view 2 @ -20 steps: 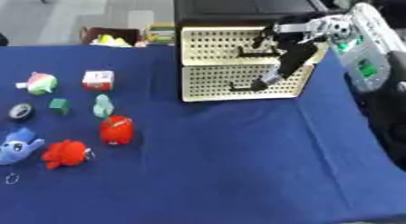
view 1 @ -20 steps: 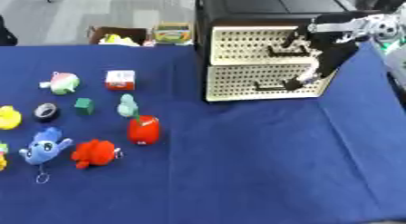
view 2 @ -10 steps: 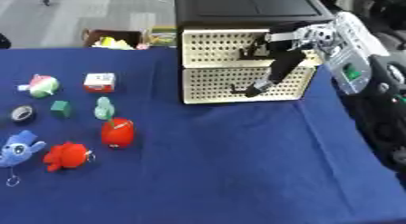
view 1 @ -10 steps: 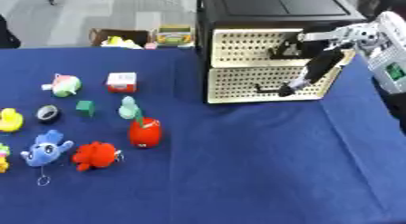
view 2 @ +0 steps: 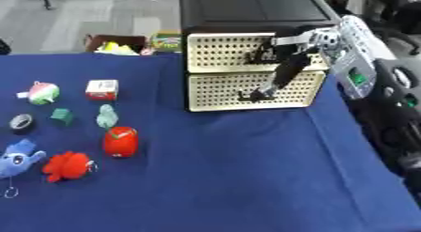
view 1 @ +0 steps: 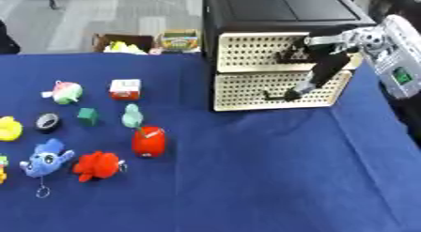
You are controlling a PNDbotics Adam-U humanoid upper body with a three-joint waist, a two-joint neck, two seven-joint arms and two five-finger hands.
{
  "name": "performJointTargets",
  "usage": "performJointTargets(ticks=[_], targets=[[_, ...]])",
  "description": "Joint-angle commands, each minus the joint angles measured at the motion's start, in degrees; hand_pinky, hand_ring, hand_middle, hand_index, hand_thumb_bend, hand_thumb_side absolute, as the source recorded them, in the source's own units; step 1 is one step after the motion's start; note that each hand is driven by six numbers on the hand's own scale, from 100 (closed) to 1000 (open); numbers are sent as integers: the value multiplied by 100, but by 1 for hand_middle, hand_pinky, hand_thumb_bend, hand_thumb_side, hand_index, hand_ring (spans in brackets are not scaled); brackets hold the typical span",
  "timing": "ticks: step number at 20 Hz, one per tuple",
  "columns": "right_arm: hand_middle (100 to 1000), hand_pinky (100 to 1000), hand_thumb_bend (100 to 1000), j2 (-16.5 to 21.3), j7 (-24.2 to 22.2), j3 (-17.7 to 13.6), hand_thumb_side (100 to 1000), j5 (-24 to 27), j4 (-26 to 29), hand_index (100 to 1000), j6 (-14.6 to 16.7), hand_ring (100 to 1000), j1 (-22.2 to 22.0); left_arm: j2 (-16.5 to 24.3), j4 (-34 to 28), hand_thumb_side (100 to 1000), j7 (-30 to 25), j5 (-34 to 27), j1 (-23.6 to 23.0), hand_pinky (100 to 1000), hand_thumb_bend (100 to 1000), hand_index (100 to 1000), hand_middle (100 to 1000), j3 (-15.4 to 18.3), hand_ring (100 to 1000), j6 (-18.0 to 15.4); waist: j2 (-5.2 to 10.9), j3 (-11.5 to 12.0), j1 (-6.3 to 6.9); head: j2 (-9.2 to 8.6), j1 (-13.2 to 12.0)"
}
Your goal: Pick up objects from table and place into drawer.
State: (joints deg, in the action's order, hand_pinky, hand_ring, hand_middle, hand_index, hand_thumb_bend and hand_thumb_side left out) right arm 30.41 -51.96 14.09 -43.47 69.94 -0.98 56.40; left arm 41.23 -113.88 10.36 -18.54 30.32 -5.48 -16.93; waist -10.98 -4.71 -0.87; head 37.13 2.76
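Observation:
A black cabinet (view 1: 276, 10) holds two cream perforated drawers, an upper drawer (view 1: 246, 52) and a lower drawer (view 1: 246, 92), both closed. My right hand (view 1: 327, 64) reaches across the fronts, its fingers straight and pointing down-left, with a fingertip (view 1: 294, 92) at the lower drawer's dark handle (view 1: 277, 95). On the blue table (view 1: 263, 179) at the left lie toys: a red toy (view 1: 149, 142), a red plush (view 1: 97, 166), a blue plush (view 1: 45, 161), a teal figure (view 1: 131, 117), a green block (view 1: 87, 116), a red-and-white box (view 1: 125, 88) and a pink-green ball (view 1: 64, 92). My left hand is out of sight.
A yellow duck (view 1: 8, 129) and a dark tape roll (view 1: 47, 123) lie near the left edge. Behind the table stand a cardboard box (view 1: 121, 42) and a small colourful box (view 1: 181, 38). My silver forearm (view 1: 399, 62) fills the right edge.
My right hand's fingertip has slid slightly down and left along the lower drawer front to its handle. The drawers and toys have not moved.

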Motion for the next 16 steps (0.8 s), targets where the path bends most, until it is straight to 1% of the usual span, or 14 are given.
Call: performJointTargets(ticks=[1, 7, 10, 11, 16], targets=[[100, 100, 680, 59, -1, -25, 519, -45, -11, 863, -39, 160, 67, 105, -71, 750, -10, -7, 77, 630, 100, 814, 690, 36, 843, 5, 64, -8, 16, -77, 23], [100, 100, 674, 87, -1, -15, 519, -26, 0, 826, -41, 159, 23, 112, -71, 753, -20, -40, 80, 631, 100, 814, 691, 34, 844, 12, 69, -14, 16, -97, 25], [100, 100, 662, 99, -1, -16, 542, 6, 23, 754, -49, 154, 31, 119, -71, 754, -22, -68, 92, 631, 100, 814, 692, 42, 845, 14, 70, -20, 12, -106, 30], [100, 100, 660, 103, -1, -15, 545, 19, 36, 743, -54, 153, 37, 119, -71, 754, -23, -75, 93, 631, 100, 814, 692, 43, 845, 17, 69, -24, 9, -110, 28], [100, 100, 644, 142, -1, -33, 562, 49, 111, 727, -89, 149, 24, 121, -71, 756, -27, -83, 78, 631, 100, 813, 692, 49, 845, 28, 68, -29, 0, -109, 24]])
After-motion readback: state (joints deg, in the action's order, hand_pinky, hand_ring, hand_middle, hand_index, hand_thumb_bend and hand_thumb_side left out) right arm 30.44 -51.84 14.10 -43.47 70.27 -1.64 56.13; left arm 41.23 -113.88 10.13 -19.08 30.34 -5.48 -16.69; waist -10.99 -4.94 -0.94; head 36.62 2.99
